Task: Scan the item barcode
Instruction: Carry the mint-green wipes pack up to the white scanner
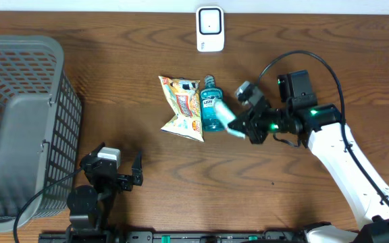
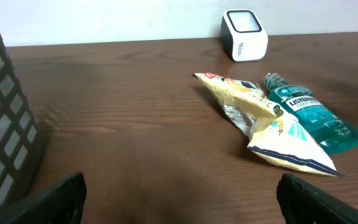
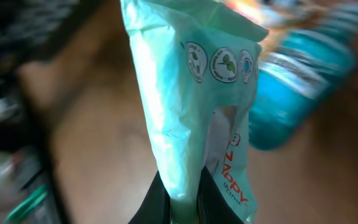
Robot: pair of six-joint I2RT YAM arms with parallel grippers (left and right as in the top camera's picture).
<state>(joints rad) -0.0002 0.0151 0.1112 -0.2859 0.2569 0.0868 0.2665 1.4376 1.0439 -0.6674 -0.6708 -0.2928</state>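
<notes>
Right wrist view, nearest item: packet, pale mint-green film, crinkled, with a row of round printed icons near its top and red lettering lower down (partly legible, "LIFESTYLE" beneath). Its lower edge is pinched in the right gripper, jaws clenched on the film. No barcode is visible on the face shown.

Overhead view: packet is held out from the right gripper, at the right side of the mouthwash bottle. Cannot tell whether the two touch.

Just beyond the packet: the bottle, teal liquid, lying flat, cap end toward the far edge of the table. In the right wrist view it is only a blue blur.

Next, touching the bottle's left side: snack bag, cream with yellow print, crumpled, lying flat.

Farther, at the back edge: scanner, a small white box, well apart from the packet. The bottle's cap end lies near the line between them.

Far left: grey mesh basket, well apart from the bag, bottle and scanner.

Arm pose: the right arm reaches in from the lower right, white forearm angled, wrist turned left. The left gripper is raised above the table at the near edge beside the basket, jaws spread wide, holding nothing, facing the bag.
</notes>
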